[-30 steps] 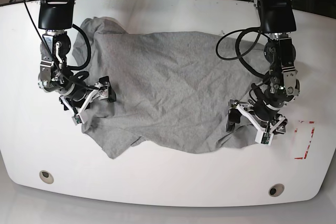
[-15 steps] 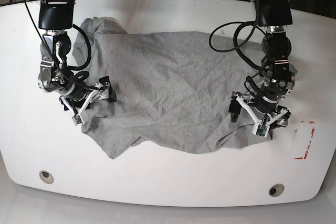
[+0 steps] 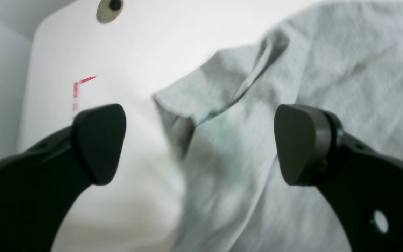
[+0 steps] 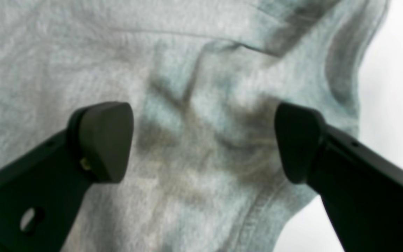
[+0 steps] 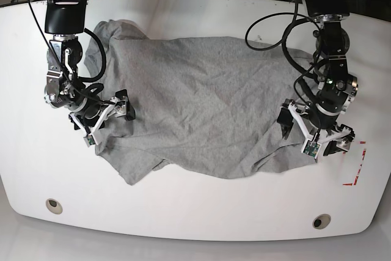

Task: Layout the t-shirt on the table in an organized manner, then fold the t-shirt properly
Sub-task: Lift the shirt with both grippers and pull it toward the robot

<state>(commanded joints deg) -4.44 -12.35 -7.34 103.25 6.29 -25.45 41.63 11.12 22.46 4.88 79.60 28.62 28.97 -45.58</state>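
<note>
White table | t-shirt spread | left claw wide apart, empty | right claw wide apart, empty

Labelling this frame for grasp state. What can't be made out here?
- Base view: the neck of the wrinkled heather-grey cotton t-shirt cannot be found among the folds.
- Base view: whether the open left gripper touches cloth; its own frame hides the tips.
- Left wrist view: cloth near the fingertips is blurred; the glossy white table is washed out.
- Right wrist view: the right gripper is open; contact with cloth is unclear.
</note>
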